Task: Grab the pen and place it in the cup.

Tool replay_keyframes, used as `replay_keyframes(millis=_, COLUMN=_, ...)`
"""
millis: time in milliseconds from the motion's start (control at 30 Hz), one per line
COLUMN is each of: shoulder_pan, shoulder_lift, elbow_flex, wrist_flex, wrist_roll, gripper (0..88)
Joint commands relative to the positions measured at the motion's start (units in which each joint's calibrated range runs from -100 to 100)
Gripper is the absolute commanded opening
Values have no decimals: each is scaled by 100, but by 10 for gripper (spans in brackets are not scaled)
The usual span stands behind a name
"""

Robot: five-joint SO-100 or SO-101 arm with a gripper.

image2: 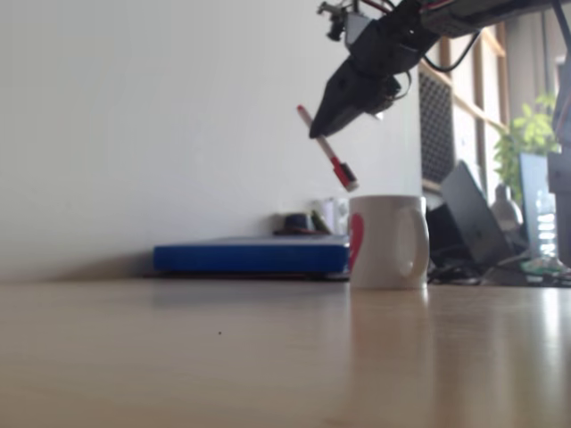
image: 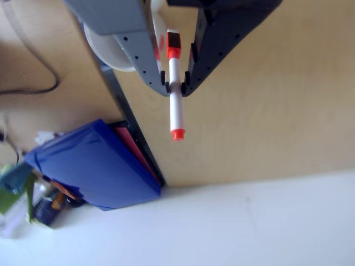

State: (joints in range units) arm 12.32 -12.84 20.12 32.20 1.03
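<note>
Pincer [image: 175, 87] clenched on pen [image: 176, 108] mid-barrel, tilted, banded end hanging low over cup [image2: 387, 242] rim for drop-in; cup upright on tabletop [image2: 268, 357].

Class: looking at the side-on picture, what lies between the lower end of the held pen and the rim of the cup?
Nothing: in the fixed view, the pen, clamped in the hand, hangs just above the cup, with bare air between.

Office: shelving [image2: 464, 107], monitor [image2: 535, 192], plant [image2: 526, 134].
</note>
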Motion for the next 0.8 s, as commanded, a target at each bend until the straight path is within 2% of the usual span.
replay_keyframes(millis=0, shoulder_pan=198, shoulder_lift=-276, elbow_flex=-288, wrist_flex=-274, wrist_roll=-150, gripper=12)
replay_keyframes(millis=300, shoulder_pan=1191, shoulder_lift=-168, elbow_flex=-242, wrist_flex=-644, wrist_roll=-29, gripper=12)
replay_keyframes(millis=767, shoulder_pan=1400, shoulder_lift=122, elbow_flex=428, wrist_flex=-661, wrist_roll=-255, gripper=12)
